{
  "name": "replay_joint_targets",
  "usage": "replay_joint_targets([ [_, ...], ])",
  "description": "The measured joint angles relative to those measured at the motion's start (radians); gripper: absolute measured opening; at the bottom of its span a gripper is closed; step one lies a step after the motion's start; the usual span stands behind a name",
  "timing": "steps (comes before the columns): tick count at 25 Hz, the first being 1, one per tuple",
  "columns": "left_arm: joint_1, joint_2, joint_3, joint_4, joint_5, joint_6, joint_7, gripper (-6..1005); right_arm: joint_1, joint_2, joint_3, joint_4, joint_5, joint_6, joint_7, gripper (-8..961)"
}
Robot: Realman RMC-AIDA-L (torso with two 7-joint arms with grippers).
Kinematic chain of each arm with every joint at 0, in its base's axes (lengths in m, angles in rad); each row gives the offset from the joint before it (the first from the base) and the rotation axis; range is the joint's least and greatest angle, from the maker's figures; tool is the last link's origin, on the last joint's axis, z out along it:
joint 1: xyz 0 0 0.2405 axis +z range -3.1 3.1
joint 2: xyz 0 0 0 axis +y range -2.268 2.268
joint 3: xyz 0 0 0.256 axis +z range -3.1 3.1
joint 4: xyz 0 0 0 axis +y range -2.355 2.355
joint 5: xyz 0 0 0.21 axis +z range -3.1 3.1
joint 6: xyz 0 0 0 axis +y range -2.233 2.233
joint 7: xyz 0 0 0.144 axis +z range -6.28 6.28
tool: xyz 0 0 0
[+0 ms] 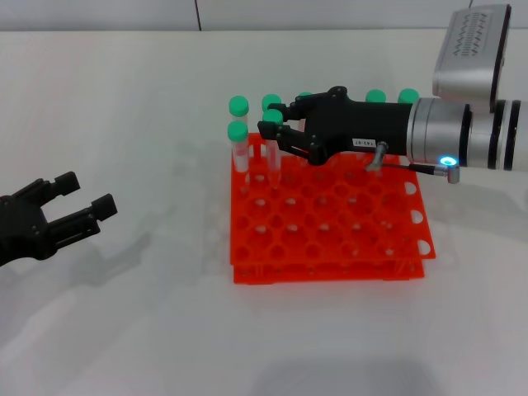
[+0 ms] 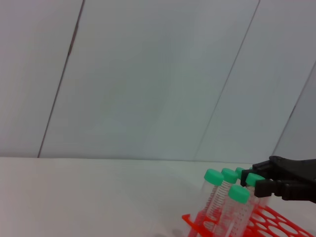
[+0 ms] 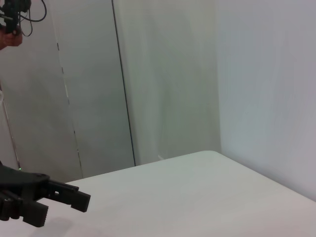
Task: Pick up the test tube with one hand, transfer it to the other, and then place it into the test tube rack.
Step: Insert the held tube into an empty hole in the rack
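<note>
My right gripper [image 1: 270,119], black with a small white label, reaches over the back left part of the orange test tube rack [image 1: 330,247]. It is shut on the green cap of a test tube [image 1: 271,159], which stands upright with its lower end in a rack hole. The left wrist view shows this gripper [image 2: 253,180] around the cap of the test tube [image 2: 256,178], above the rack [image 2: 276,222]. My left gripper [image 1: 82,202], black and unlabelled, is open and empty over the table, well left of the rack. It also shows in the right wrist view [image 3: 44,200].
Several other green-capped tubes stand in the rack: two at its left back corner [image 1: 238,132] and more along the back row [image 1: 375,96]. The rack's front rows hold no tubes. The white table [image 1: 165,313] runs around the rack.
</note>
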Motion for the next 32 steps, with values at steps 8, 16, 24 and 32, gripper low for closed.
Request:
replay_joint_targets([
  [8, 0.0, 0.0, 0.0, 0.0, 0.011, 0.0, 0.002, 890, -0.004, 0.0, 0.0, -0.004, 0.0, -0.003, 0.001, 261],
  [16, 0.0, 0.001, 0.0, 0.0, 0.012, 0.0, 0.003, 890, -0.014, 0.0, 0.0, -0.012, 0.001, 0.001, 0.001, 263],
  [24, 0.0, 0.003, 0.0, 0.004, 0.015, 0.0, 0.003, 889, -0.014, 0.0, 0.0, -0.013, 0.015, 0.001, 0.003, 449],
  [32, 0.005, 0.011, -0.05, 0.008, 0.034, 0.033, 0.004, 889, -0.089, -0.01, 0.003, -0.117, 0.015, -0.062, 0.031, 443],
])
